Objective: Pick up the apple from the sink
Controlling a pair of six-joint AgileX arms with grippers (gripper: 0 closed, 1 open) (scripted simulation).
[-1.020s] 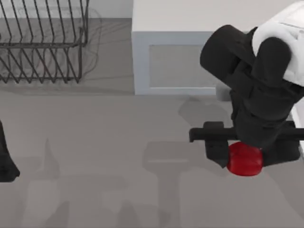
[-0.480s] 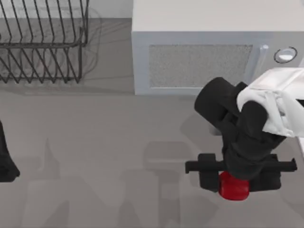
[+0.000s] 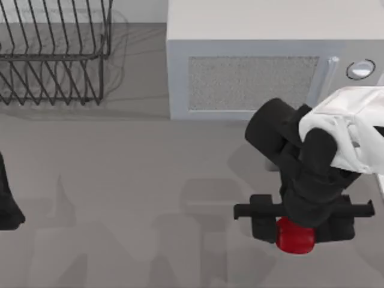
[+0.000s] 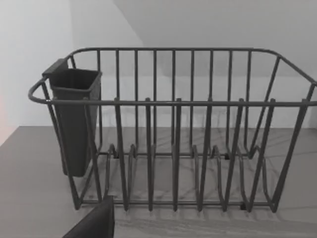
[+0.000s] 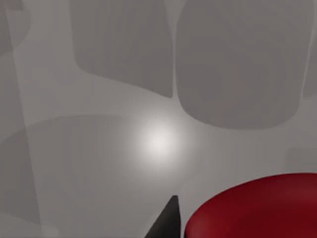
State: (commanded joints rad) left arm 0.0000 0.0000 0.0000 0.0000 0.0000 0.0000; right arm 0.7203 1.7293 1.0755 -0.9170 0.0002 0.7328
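Note:
The apple (image 3: 295, 237) is small, smooth and bright red, and it sits between the black fingers of my right gripper (image 3: 295, 230), which is shut on it at the table's front right. In the right wrist view the apple (image 5: 257, 208) bulges at the edge beside a dark fingertip (image 5: 167, 218), with the grey surface well below it. The sink is out of view. My left arm (image 3: 7, 204) is parked at the table's left edge.
A white microwave (image 3: 252, 78) stands at the back right, just behind my right arm. A dark wire dish rack (image 3: 54, 54) is at the back left; the left wrist view shows this rack (image 4: 173, 148) with its cutlery holder (image 4: 74, 124).
My right arm has come toward the table's front and slightly left with the apple, uncovering the microwave's front. Over the last half second it barely moved. The left arm stayed still.

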